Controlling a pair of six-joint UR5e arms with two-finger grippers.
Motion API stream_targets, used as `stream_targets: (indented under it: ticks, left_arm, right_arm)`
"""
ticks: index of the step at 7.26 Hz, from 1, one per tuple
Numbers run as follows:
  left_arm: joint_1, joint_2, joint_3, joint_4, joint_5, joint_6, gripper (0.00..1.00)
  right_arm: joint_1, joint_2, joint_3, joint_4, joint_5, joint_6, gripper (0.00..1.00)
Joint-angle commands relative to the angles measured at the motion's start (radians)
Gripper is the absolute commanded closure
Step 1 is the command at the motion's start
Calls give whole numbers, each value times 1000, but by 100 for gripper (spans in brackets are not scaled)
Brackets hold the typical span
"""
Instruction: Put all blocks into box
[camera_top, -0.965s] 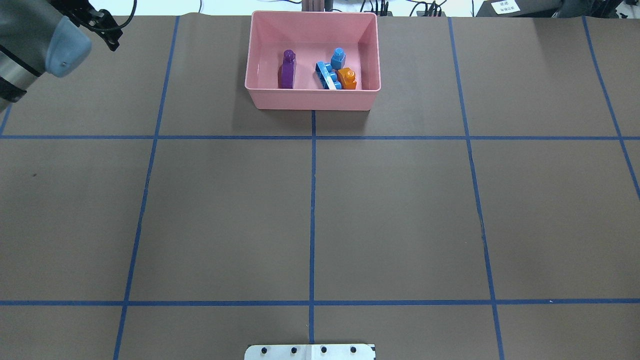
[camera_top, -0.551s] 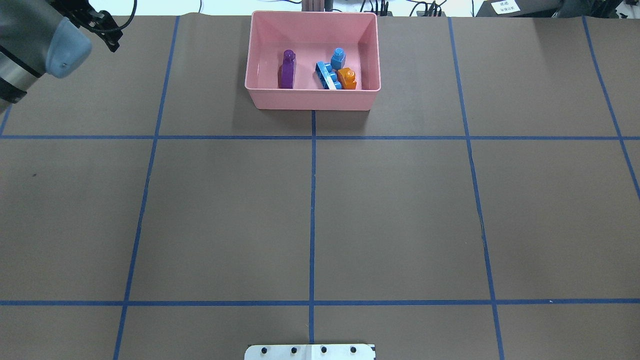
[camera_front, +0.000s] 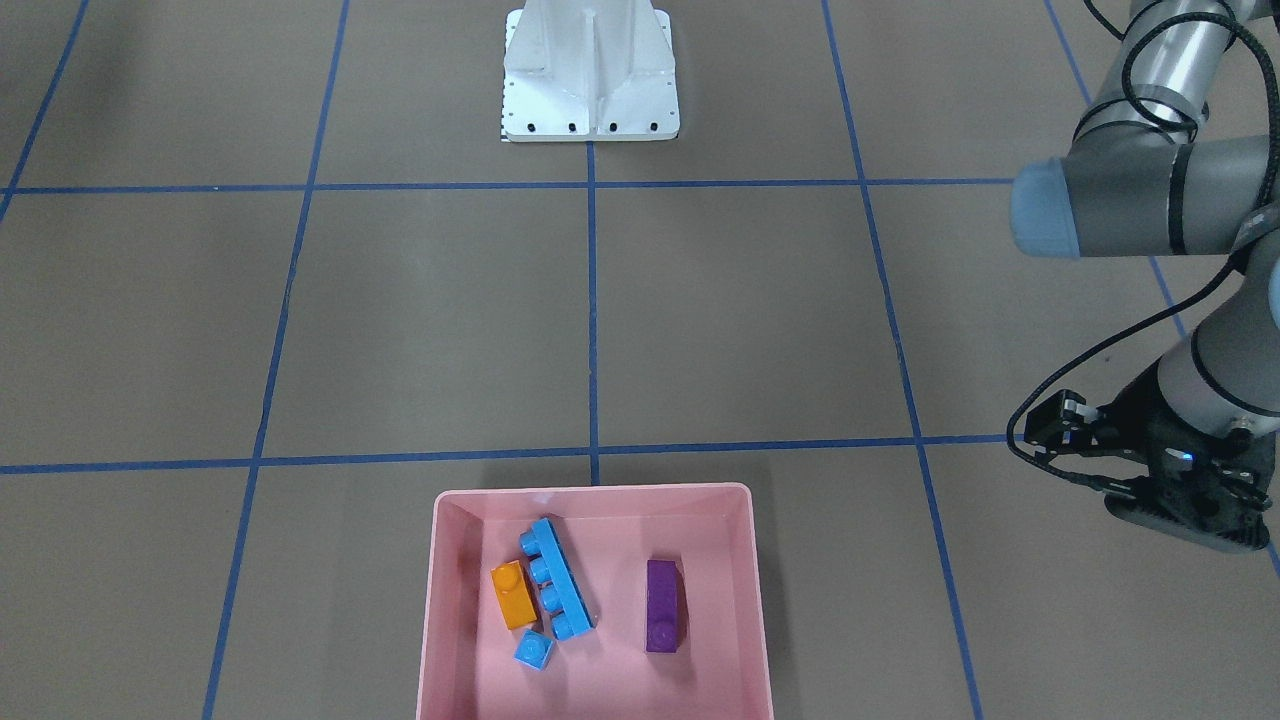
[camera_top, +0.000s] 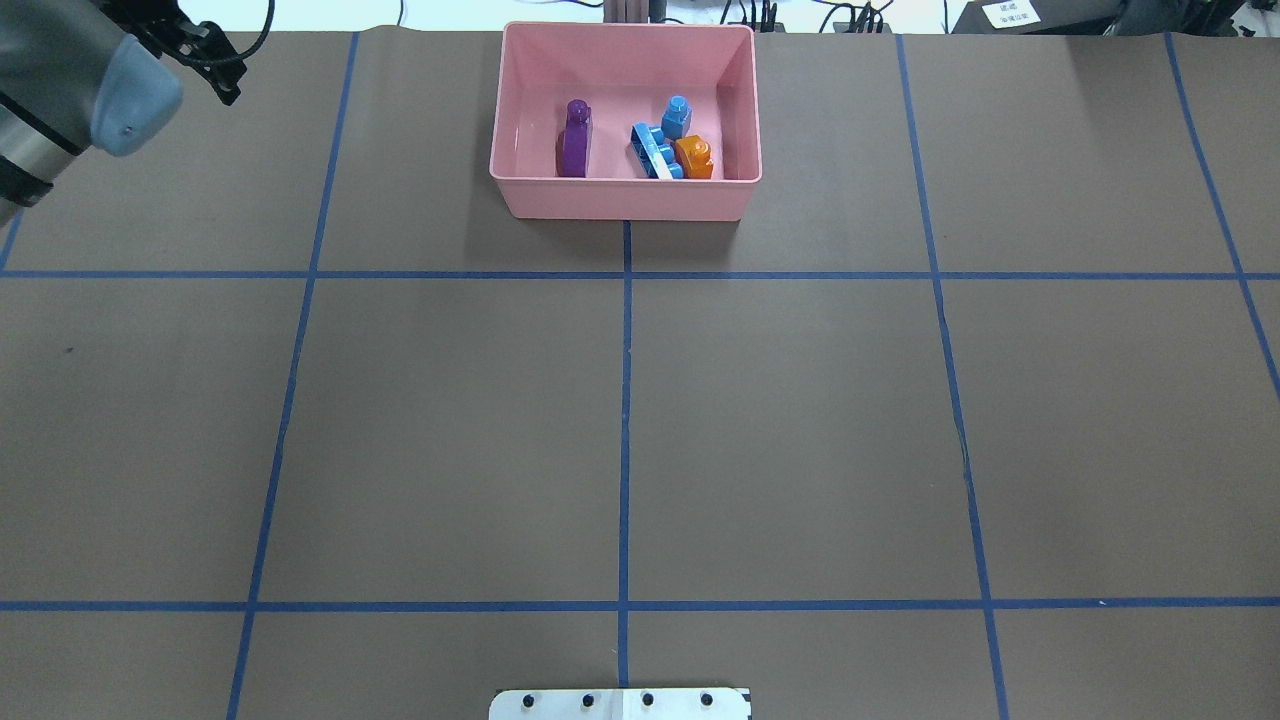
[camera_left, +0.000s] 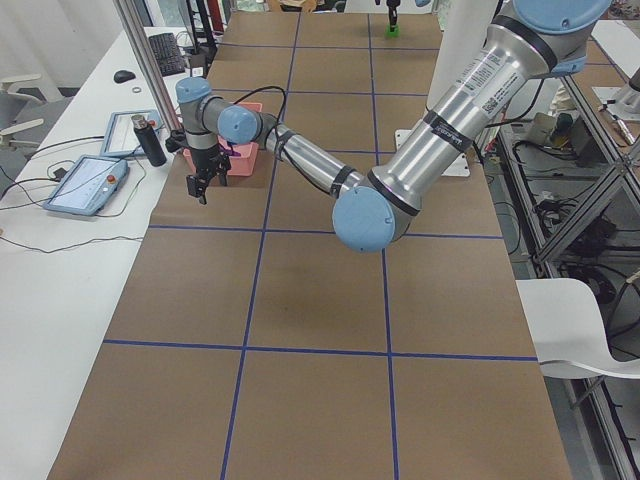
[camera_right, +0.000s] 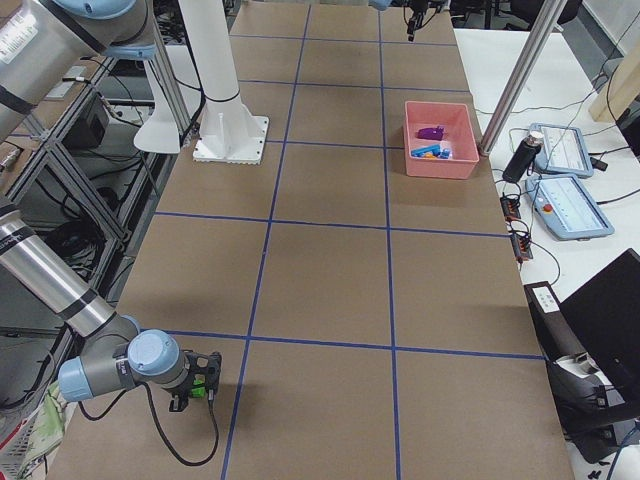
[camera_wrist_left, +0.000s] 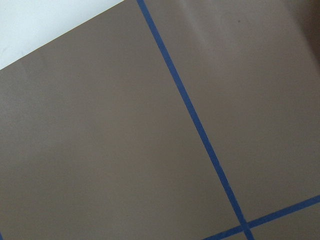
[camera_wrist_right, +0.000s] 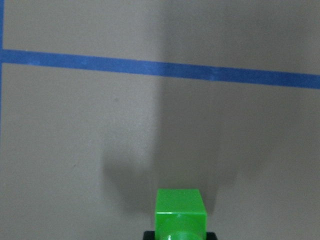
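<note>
Left arm (camera_left: 430, 140) stretched far out, wrist bent, left gripper (camera_left: 200, 192) pointing down; jaws wide open. Right arm (camera_right: 60, 290) folded low, right gripper (camera_right: 200, 388) clamped on green block (camera_wrist_right: 180, 212).

A green block (camera_wrist_right: 180, 212) fills the bottom middle of the view, and the dark fingers (camera_wrist_right: 149, 236) of the right gripper (camera_wrist_right: 180, 236) press against both of its sides. Beyond it the brown table cover (camera_wrist_right: 75, 130) carries a soft shadow. A blue tape line (camera_wrist_right: 160, 67) crosses near the top and meets another at the left edge.
</note>
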Motion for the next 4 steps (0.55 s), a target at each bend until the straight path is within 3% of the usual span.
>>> stream_targets:
  ticks: [1, 3, 4]
  left_arm:
    - [0, 0, -1, 1, -12, 0, 0]
    - [-2, 0, -4, 1, -14, 0, 0]
    - [-2, 8, -4, 1, -12, 0, 0]
  right_arm:
    - [-3, 7, 6, 5, -48, -9, 100]
    - [2, 13, 81, 5, -132, -7, 100]
    - [8, 41, 118, -7, -122, -4, 100]
